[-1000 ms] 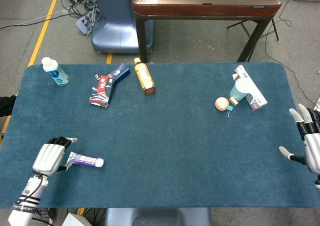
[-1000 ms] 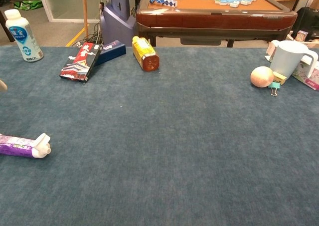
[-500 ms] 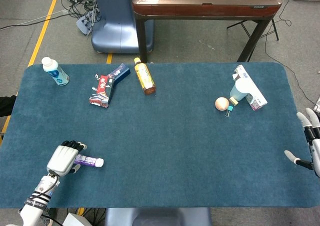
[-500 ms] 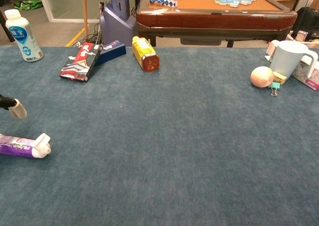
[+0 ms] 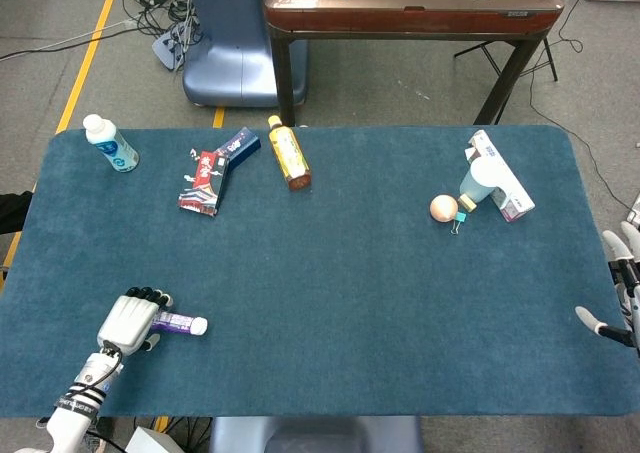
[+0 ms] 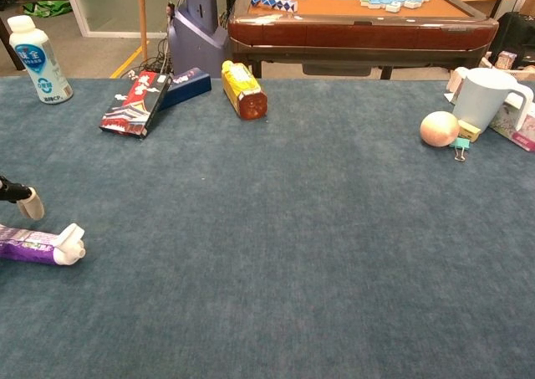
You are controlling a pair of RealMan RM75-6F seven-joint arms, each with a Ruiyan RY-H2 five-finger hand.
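A purple tube with a white cap (image 5: 180, 323) lies flat near the table's front left corner; the chest view shows the same tube (image 6: 38, 245) at its left edge. My left hand (image 5: 130, 320) is over the tube's tail end with its back up and fingers bent down. In the chest view one of its fingertips (image 6: 28, 203) hangs just above the tube, not touching it. My right hand (image 5: 620, 298) is at the table's right edge, fingers spread, holding nothing.
A white bottle (image 5: 110, 143) stands at the back left. A red packet (image 5: 203, 181), a blue box (image 5: 238, 148) and a yellow bottle on its side (image 5: 289, 153) lie at the back. A peach ball (image 5: 443, 208), a binder clip (image 5: 459, 219), a white mug (image 6: 485, 97) and a carton (image 5: 500, 173) sit back right.
My left hand has moved right and down over the tube's tail, its fingers now bent over it. My right hand has drawn back toward the right edge. The tube has not moved.
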